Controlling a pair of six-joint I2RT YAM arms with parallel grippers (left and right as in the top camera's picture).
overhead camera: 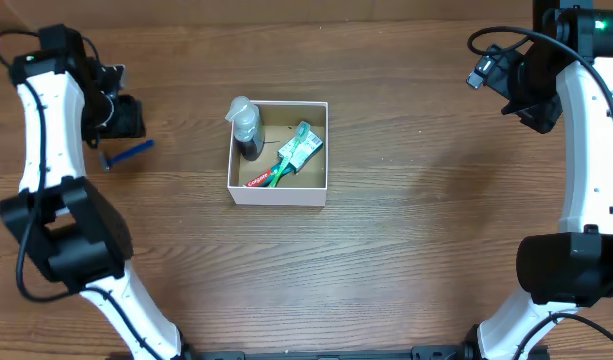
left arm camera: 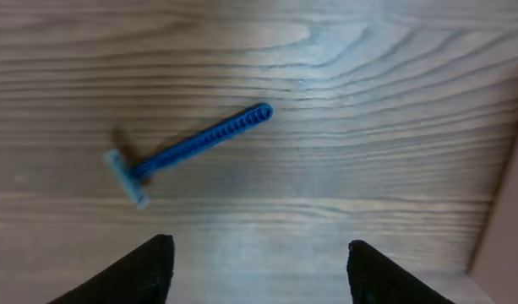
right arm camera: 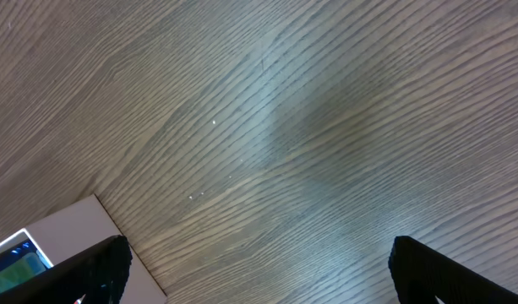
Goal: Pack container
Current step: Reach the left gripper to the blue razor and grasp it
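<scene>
Left tool [left arm camera: 259, 245] and right tool [right arm camera: 259, 243] spread wide, container [overhead camera: 278, 195] square — mouth facing up

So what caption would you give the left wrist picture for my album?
Open left gripper hovers above a blue razor lying on the wooden table.

The left arm [overhead camera: 41, 130] climbs from its base, bends at a black elbow and reaches forward along its own side. The left pincer [overhead camera: 129, 117] turns inward at its tip, its dark fingers [left arm camera: 144, 274] spread wide apart. The right arm [overhead camera: 591, 150] mirrors this pose. The right pincer [overhead camera: 536, 112] also gapes, its fingers [right arm camera: 94, 274] well apart.
</scene>
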